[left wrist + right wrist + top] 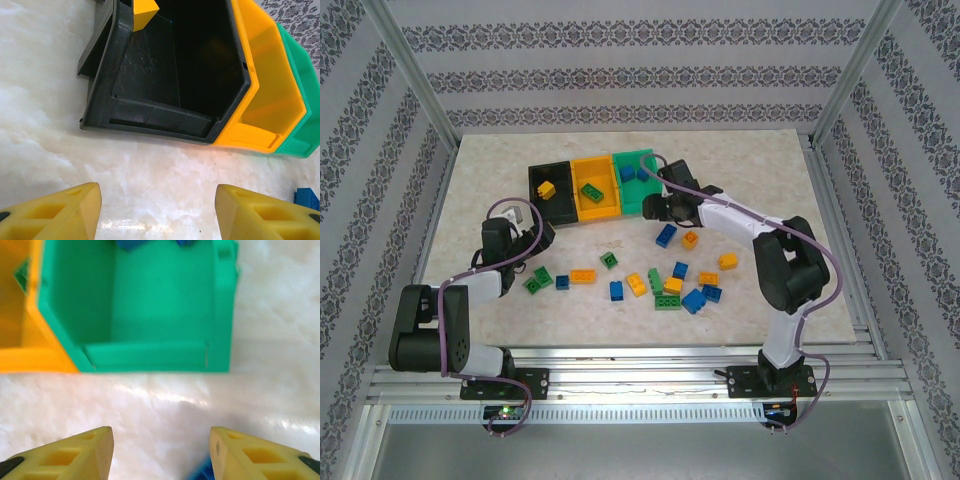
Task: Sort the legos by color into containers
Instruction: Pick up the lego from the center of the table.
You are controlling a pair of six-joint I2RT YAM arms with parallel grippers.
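Jaws stood wide and empty on the right gripper (161, 436), moving just on the near side of the green bin (222, 315). A blue brick (666, 235) lay just nearer again, its long axis seemingly slanting near-left to far-right. That gripper was clearly the closer one. The left gripper (157, 190), also spread and empty, faced the black bin (150, 112), well left. Other loose bricks (636, 284) lay scattered nearer.

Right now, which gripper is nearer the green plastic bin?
Right. The right gripper hangs just in front of the green plastic bin; the left gripper faces the black plastic bin, two bins over.
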